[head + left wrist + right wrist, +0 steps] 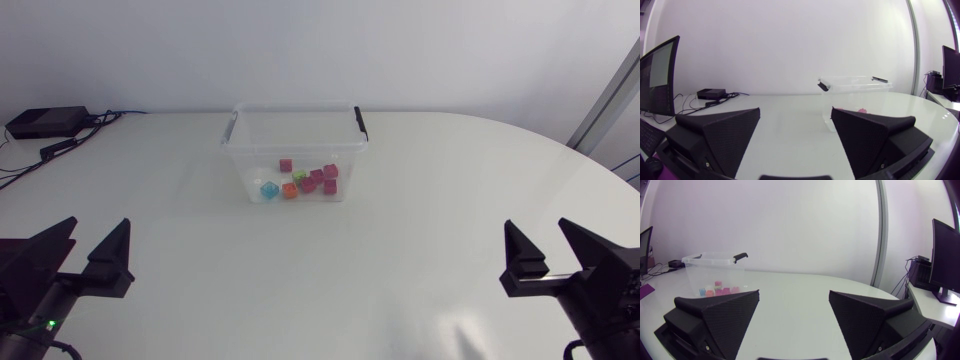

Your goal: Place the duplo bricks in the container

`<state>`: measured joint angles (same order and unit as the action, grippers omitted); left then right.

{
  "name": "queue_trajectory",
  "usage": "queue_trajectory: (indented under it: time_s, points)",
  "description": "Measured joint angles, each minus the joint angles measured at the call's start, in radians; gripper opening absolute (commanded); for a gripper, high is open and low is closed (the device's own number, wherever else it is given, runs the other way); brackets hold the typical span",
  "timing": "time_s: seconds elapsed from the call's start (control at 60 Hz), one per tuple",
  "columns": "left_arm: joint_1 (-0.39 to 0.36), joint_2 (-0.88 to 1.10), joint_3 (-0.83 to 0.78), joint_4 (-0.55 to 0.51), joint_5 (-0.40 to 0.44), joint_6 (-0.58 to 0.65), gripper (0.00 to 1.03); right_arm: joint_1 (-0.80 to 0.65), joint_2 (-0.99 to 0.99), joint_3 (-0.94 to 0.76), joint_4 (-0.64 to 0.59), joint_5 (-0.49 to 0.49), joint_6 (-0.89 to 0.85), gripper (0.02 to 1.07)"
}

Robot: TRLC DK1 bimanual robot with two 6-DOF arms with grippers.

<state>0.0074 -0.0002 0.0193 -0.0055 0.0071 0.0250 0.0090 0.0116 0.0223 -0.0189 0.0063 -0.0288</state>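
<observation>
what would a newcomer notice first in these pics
First, the clear container at the middle of the white table, toward its far side, with small coloured duplo bricks clustered on its floor. Next, the left end effector and right end effector, both open and empty, near the table's front corners.

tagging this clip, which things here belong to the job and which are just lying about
job: clear box, bricks inside it, left pincer, right pincer (both open, empty)
lying about: black box, cables
</observation>
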Motion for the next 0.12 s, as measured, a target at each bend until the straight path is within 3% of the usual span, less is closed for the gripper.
queue_trajectory:
  time_s: [0.117]
  points:
    - [-0.003,0.0,0.0,0.0,-0.004,0.0,1.0,-0.005,-0.006,-0.002,0.002,-0.003,0.003,1.03]
